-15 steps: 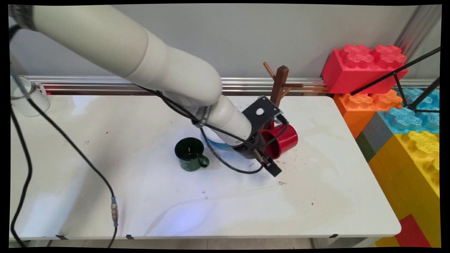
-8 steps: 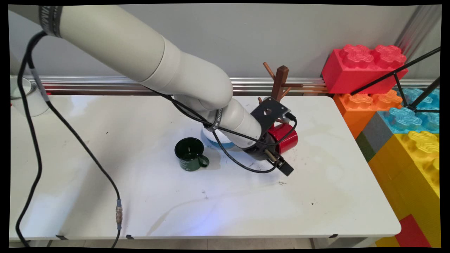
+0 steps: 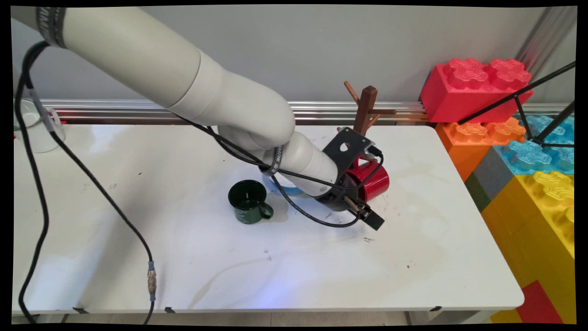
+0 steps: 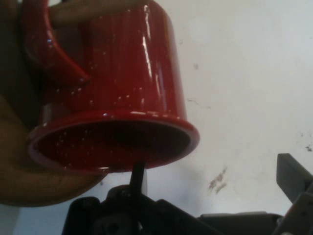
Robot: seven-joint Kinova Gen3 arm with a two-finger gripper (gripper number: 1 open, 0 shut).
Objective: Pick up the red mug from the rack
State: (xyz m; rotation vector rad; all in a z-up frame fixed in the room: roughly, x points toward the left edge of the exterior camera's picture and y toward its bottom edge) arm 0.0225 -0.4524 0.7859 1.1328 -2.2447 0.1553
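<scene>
Red mug: lies on its side just above the table, at the foot of the wooden mug tree. In the hand view its handle is looped round a brown wooden peg and its mouth faces the camera.
Inside the red mug: only glossy red wall shows.
Gripper: released, with the jaws standing wide apart. One finger reaches to the mug's rim, and the other is off to the side, clear of the mug.
Green mug: upright on the table, well to the left of the red one, handle towards the lower right. Its inside is too dark to tell the contents.
White mug: at the table's far left edge, partly behind a black cable. Its inside cannot be made out.
Blue-rimmed dish: mostly hidden behind the wrist.
Change over the last second: the outer finger has moved right, and the wrist bracket now covers more of the red mug's mouth. Little has moved in the last half second, and the green mug sits where it was.
Count: three mugs (red, green, white), one mug tree, one dish, one gripper.
Toy bricks: stacked beyond the table's right end in red, orange, blue and yellow.
</scene>
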